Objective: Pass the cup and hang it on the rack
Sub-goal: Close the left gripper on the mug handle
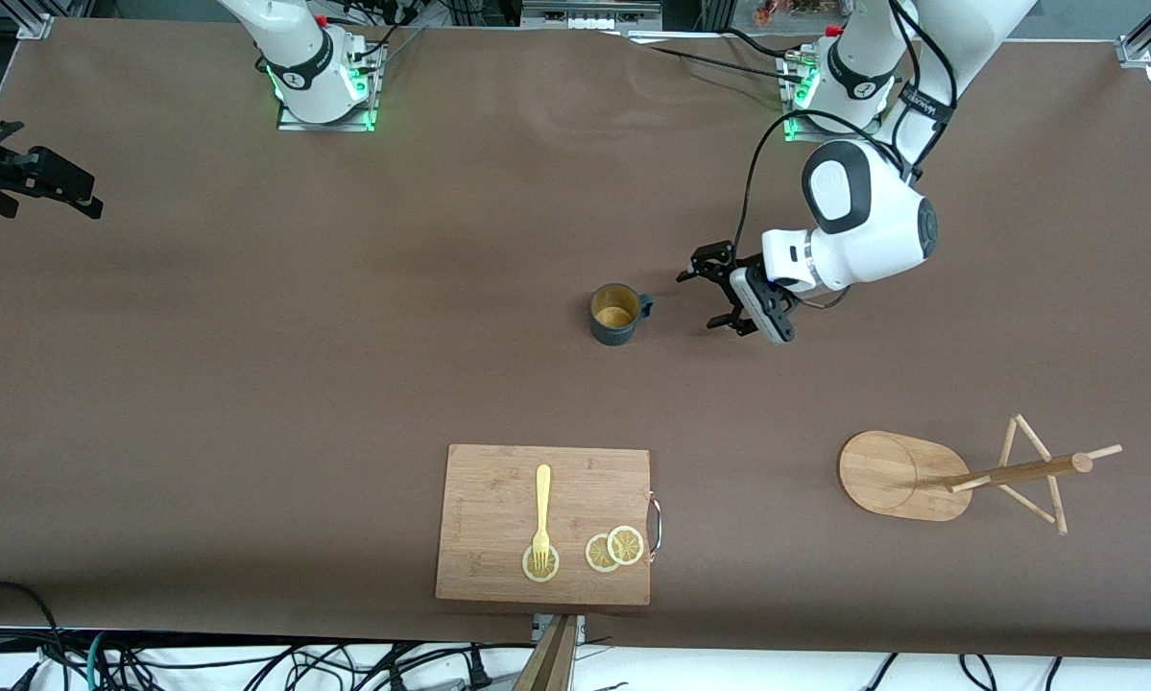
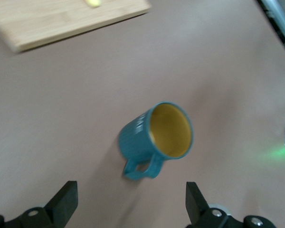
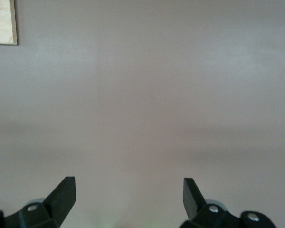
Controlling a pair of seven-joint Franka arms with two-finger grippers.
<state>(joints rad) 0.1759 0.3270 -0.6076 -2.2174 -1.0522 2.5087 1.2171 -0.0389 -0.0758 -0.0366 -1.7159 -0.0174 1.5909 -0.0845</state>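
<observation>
The small dark teal ribbed cup [image 1: 617, 314] with a yellowish inside stands upright on the brown surface [image 1: 249, 365] at the frame's centre, handle toward the left claw [image 1: 712, 296], which hovers just beside it, spread wide and empty. The light bamboo rack [image 1: 959, 475] sits at the lower right. The right claw [image 1: 28, 182], wide and empty, waits at the upper-left edge.

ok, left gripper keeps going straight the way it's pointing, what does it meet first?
Most likely the cup. The left gripper is open beside it, pointing at its handle side; in the left wrist view the cup sits between the fingers' line, handle nearest. Height is unclear.
</observation>
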